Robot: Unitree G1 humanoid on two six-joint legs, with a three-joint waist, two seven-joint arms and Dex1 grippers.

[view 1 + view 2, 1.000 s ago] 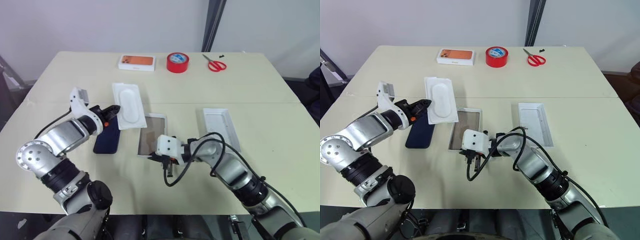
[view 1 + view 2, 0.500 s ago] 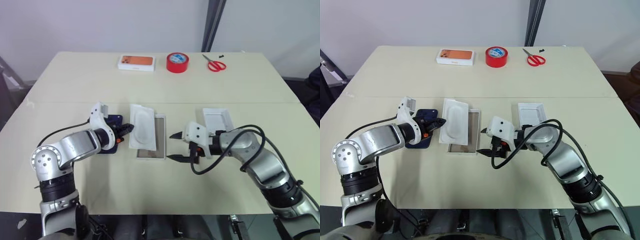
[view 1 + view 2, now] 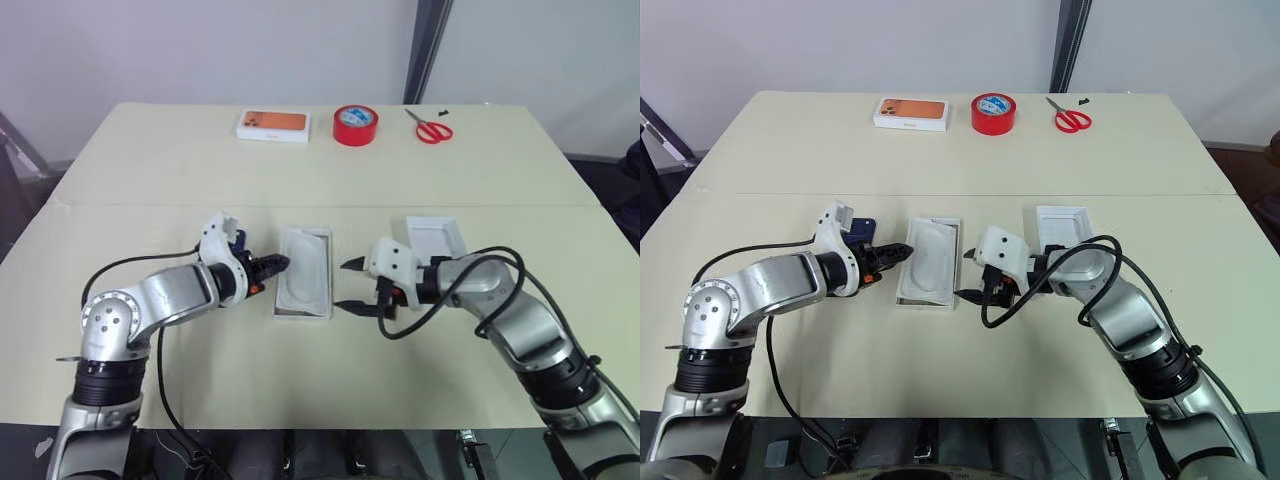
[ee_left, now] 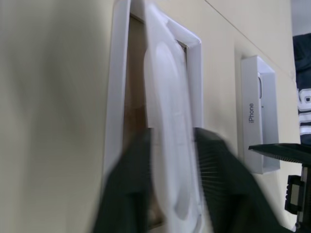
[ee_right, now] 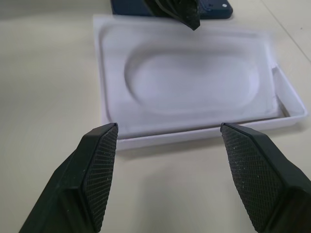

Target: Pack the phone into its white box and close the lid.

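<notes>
The white box [image 3: 300, 314] lies at the middle of the table, and a white insert [image 3: 303, 280] with an oval recess lies in it. My left gripper [image 3: 280, 264] is at the box's left edge, open, with its fingers on either side of the insert's edge [image 4: 170, 145]. The dark blue phone [image 3: 864, 229] lies flat behind that gripper, mostly hidden by it. My right gripper [image 3: 343, 286] is open and empty just right of the box, pointing at it [image 5: 168, 130]. The lid [image 3: 432, 238] rests on the table right of the box, behind my right arm.
At the back of the table are a white box printed with an orange phone [image 3: 273, 124], a red tape roll [image 3: 355, 125] and red scissors [image 3: 431, 128]. A seam runs across the table behind the box.
The left gripper carried the insert rightward and laid it into the box, then its fingers parted. The right gripper drew back right from the box and opened.
</notes>
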